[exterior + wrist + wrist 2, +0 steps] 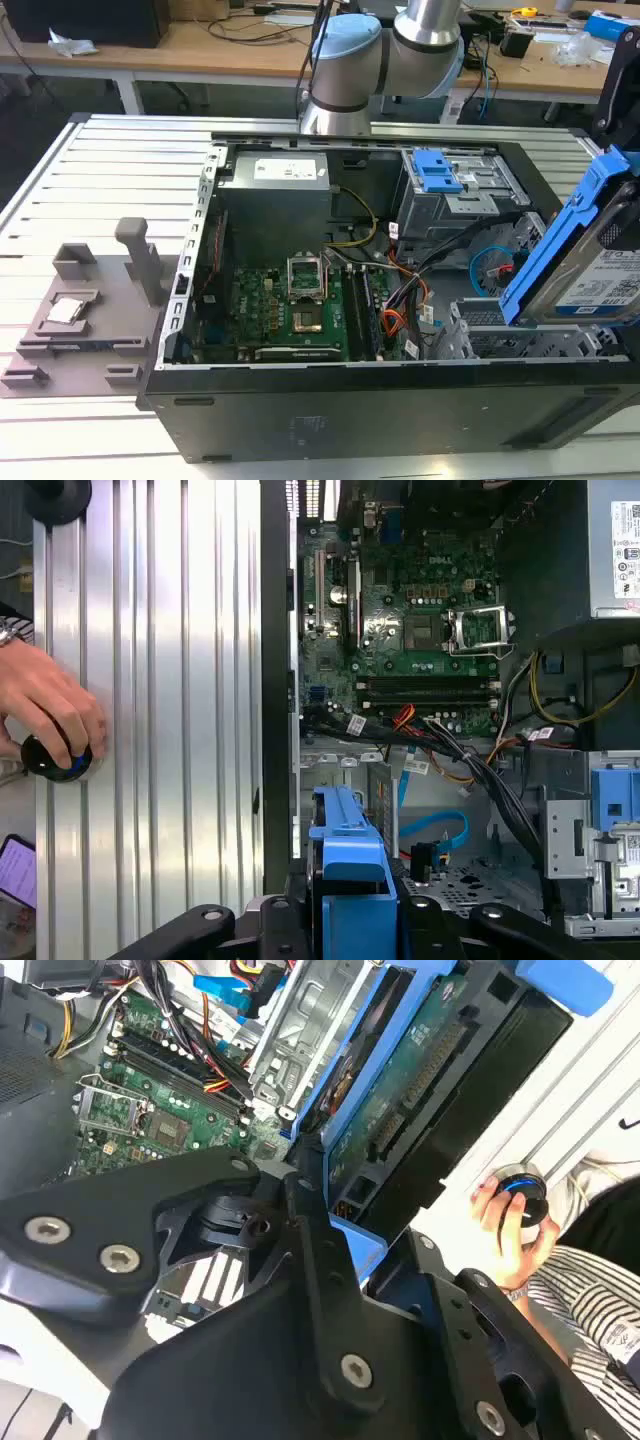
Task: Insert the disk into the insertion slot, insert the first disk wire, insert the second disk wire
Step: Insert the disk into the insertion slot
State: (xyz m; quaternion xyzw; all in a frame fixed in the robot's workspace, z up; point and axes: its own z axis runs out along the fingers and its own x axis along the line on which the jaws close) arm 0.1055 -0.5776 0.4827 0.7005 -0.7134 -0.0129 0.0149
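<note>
The arm point(345, 60) leans over the open case point(350, 415). Its pincer point(352, 925) is clamped on the disk point(585, 255), held tilted, with the slot point(500, 340) just below the pincer.

1. The insertion slot point(490, 335) is open from above (though the tilted disk point(585, 255) hangs over it).
2. Cables point(402, 295) crowd the side facing the motherboard point(300, 310).
3. In the exterior view, the taller bay point(460, 205) stands behind it.
</note>
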